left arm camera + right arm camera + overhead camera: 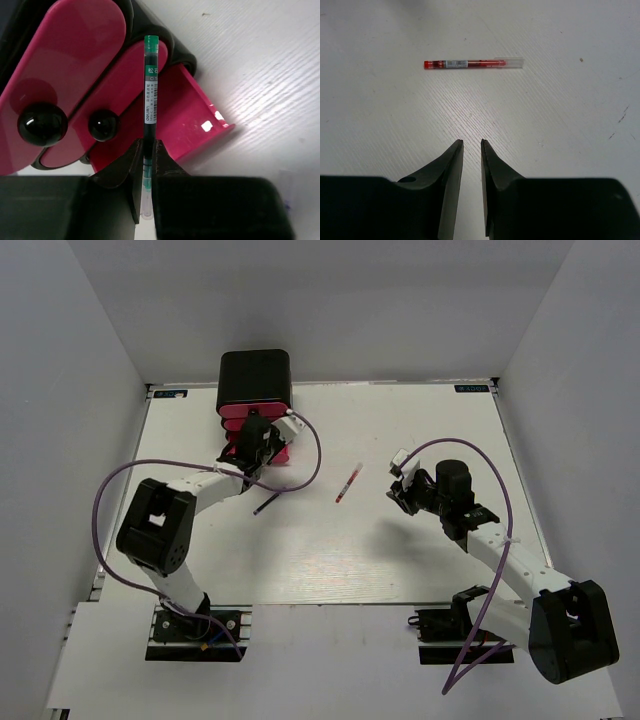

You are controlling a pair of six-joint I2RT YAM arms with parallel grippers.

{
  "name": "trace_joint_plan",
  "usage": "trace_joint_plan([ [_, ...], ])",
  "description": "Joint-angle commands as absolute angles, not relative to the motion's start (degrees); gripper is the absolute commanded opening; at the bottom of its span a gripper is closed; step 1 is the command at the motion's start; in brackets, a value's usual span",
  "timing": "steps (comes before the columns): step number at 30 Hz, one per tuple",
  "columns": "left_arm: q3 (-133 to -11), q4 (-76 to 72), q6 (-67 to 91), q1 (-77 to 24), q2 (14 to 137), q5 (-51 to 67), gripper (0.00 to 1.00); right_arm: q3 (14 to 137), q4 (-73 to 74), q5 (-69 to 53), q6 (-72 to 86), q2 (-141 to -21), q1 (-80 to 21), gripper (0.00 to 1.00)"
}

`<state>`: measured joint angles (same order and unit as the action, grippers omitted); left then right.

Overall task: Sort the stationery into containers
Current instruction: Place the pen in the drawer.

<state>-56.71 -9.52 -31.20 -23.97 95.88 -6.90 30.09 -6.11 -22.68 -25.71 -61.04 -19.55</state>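
Stationery, three pieces: green pen [150,87], red pen [473,63], dark pen [268,503]

I see my left hand [258,440] over the pink drawers [236,420] at the front of the black cabinet [255,375]. A thin dark pen [267,504] and a red-white pen [348,483] lie apart on the white surface [330,570]. My right hand [403,482] is near the red-white one, on its right.

Glossy pink plastic drawers [75,65] with shiny black knobs [42,124]; the white table [545,110] looks matt, finely grooved.
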Motion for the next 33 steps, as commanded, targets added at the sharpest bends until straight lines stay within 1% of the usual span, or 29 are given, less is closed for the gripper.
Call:
trace_joint_plan([
  [1, -58.7, -15.5, -39.1, -23.6, 97.6, -10.7, 0.0, 29.9, -7.0, -23.6, -26.0, -60.4, -19.7, 0.27],
  [5, -59.4, -18.4, -41.5, -23.0, 101.2, -14.0, 0.0, 29.9, -7.0, -23.4, -26.0, -60.4, -19.5, 0.27],
  [13, -62.4, -19.9, -44.3, -21.9, 105.6, -15.0, 0.0, 29.9, -7.1, -23.1, -26.1, -60.6, -19.5, 0.27],
  [14, -62.4, -20.5, -44.3, -21.9, 106.2, -15.6, 0.01, 29.8, -7.0, -23.1, -26.2, -60.6, -19.4, 0.27],
  [15, -62.4, -21.0, -44.3, -21.9, 106.2, -16.3, 0.06, 29.9, -7.0, -23.2, -26.3, -60.7, -19.6, 0.27],
  [16, -61.6, -21.5, -44.3, -21.4, 106.2, -16.3, 0.15, 29.9, -7.0, -23.0, -26.3, -60.8, -19.5, 0.27],
  [18, -59.9, -22.5, -44.3, -21.4, 105.5, -16.3, 0.24, 30.0, -7.0, -23.1, -26.4, -60.9, -19.4, 0.27],
  [19, -58.9, -23.1, -44.3, -21.4, 105.5, -16.3, 0.33, 29.9, -6.9, -23.1, -26.3, -61.0, -19.5, 0.27],
  [20, -58.4, -24.0, -44.3, -21.4, 104.8, -16.3, 0.37, 29.8, -6.9, -23.1, -26.3, -61.2, -19.5, 0.27],
  [21, -58.4, -24.0, -44.3, -21.4, 104.1, -16.8, 0.39, 29.9, -6.9, -23.1, -26.2, -60.9, -19.4, 0.27],
  [24, -57.0, -24.5, -43.7, -21.4, 103.3, -17.3, 0.4, 29.9, -6.8, -22.9, -26.4, -61.1, -19.2, 0.27],
  [27, -55.8, -25.0, -42.6, -21.4, 99.2, -16.7, 0.45, 29.8, -6.9, -22.9, -26.4, -61.3, -19.4, 0.27],
  [28, -55.8, -25.0, -42.6, -21.4, 98.4, -16.7, 0.45, 29.8, -6.9, -22.9, -26.4, -61.3, -19.3, 0.27],
  [31, -55.3, -25.0, -41.1, -22.1, 94.8, -16.2, 0.49, 29.8, -6.9, -22.7, -26.4, -61.1, -19.3, 0.27],
  [33, -54.8, -24.3, -38.9, -22.8, 89.7, -15.3, 0.55, 29.9, -6.9, -22.8, -26.4, -60.8, -19.3, 0.27],
])
